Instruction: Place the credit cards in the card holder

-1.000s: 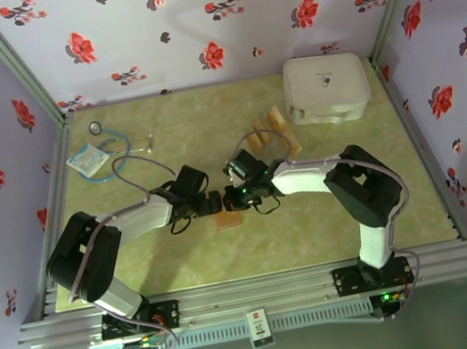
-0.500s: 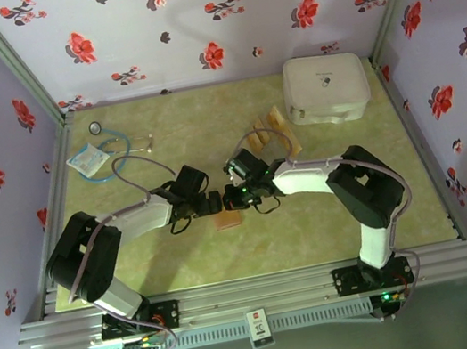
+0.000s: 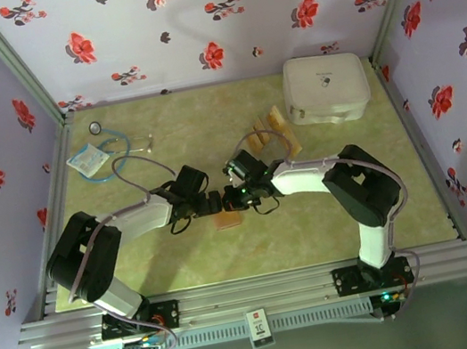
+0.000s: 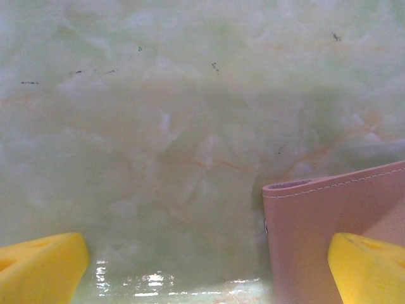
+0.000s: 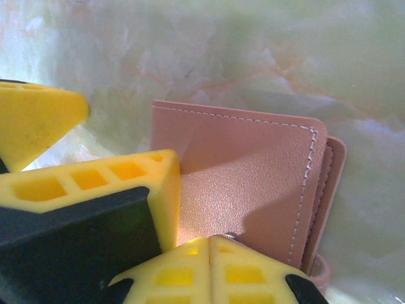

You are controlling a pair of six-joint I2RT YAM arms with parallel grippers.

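Centre of the marbled green worktop [image 3: 207, 125]: my left arm [image 3: 146, 215] and right arm [image 3: 306, 177] fold inward until their tips nearly meet. A white zippered case [image 3: 326, 88] sits at upper right, and a stethoscope [image 3: 112, 151] lies at upper left. The reddish-brown card holder [image 3: 228, 220] lies flat just below centre, directly under both sets of jaws. My left jaws stand wide, their yellow fingers [image 4: 41, 266] at the two lower corners of the left wrist view, the right-hand one over the holder. My right jaws are pressed together, fingertips [image 5: 247, 272] meeting at the holder's lower edge beside its metal snap [image 5: 231, 236]; whether they pinch leather I cannot tell. I cannot make out the credit cards [image 3: 275, 120].
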